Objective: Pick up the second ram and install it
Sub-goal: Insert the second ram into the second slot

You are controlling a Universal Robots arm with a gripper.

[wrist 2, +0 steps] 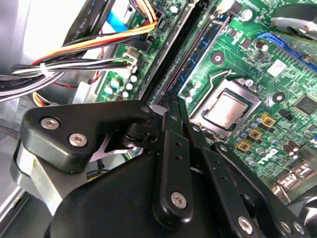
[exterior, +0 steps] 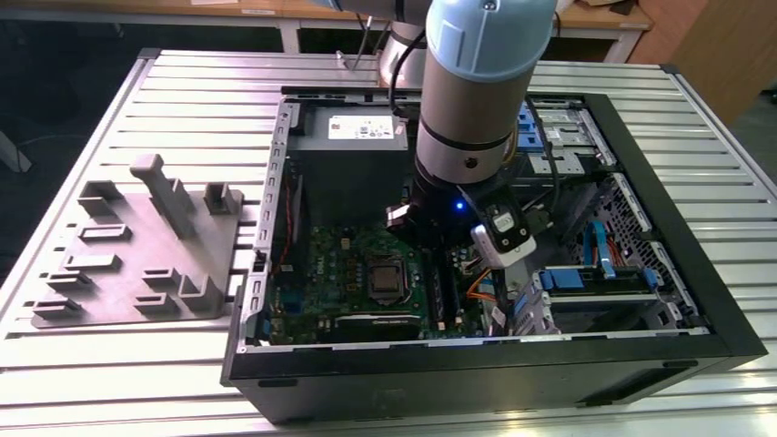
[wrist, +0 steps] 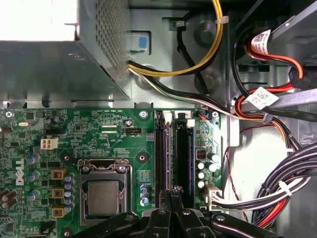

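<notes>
First wrist view has the gripper point(wrist: 173, 191) pinched closed over the memory slots point(wrist: 163, 148); can't tell if it's clamping anything. I'd stay square and push straight down.

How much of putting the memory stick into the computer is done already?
Looks far along. Done: the gripper is down inside the computer case, right over the memory slots on the green motherboard. In hand: its fingers are pinched shut at the slots' end. Left: whether a slot there is filled and clicked home, I cannot tell.
</notes>
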